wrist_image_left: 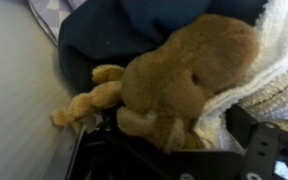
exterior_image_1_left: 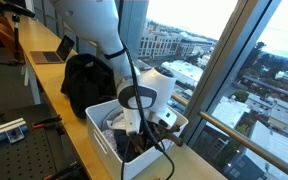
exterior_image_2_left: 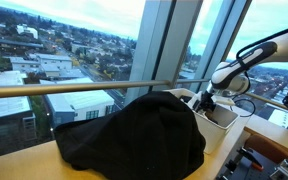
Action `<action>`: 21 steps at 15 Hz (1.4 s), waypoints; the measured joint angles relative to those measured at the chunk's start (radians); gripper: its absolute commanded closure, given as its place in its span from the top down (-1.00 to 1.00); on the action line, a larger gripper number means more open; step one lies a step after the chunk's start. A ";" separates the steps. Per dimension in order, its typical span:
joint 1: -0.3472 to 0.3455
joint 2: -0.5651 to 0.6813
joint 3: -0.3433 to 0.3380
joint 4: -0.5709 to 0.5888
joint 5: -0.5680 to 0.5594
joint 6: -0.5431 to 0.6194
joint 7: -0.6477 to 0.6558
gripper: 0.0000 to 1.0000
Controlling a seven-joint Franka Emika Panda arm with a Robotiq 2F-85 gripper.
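In the wrist view a brown plush toy (wrist_image_left: 184, 70) lies inside a white bin (wrist_image_left: 14, 90), on a dark blue cloth (wrist_image_left: 114, 35) and against a white towel (wrist_image_left: 274, 70). My gripper (wrist_image_left: 174, 128) is low over the toy. Its dark fingers (wrist_image_left: 252, 128) stand wide apart, one on each side of the toy's lower end, and whether they touch it cannot be told. In both exterior views the gripper (exterior_image_1_left: 134, 128) (exterior_image_2_left: 206, 102) reaches down into the white bin (exterior_image_1_left: 99, 138) (exterior_image_2_left: 222, 120) on the counter by the window.
A black cloth (exterior_image_1_left: 84, 80) (exterior_image_2_left: 134, 130) sits on the wooden counter right beside the bin. A laptop (exterior_image_1_left: 52, 52) lies further along the counter. Tall window panes and a railing (exterior_image_2_left: 84, 88) run behind the counter.
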 measured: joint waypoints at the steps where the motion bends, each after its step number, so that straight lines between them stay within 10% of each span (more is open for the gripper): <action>1: -0.003 -0.001 0.002 0.000 0.006 0.000 -0.003 0.11; 9: 0.005 -0.075 0.018 -0.014 0.008 -0.017 -0.005 -1.00; 21: 0.100 -0.396 0.042 0.003 0.006 -0.217 -0.005 -0.92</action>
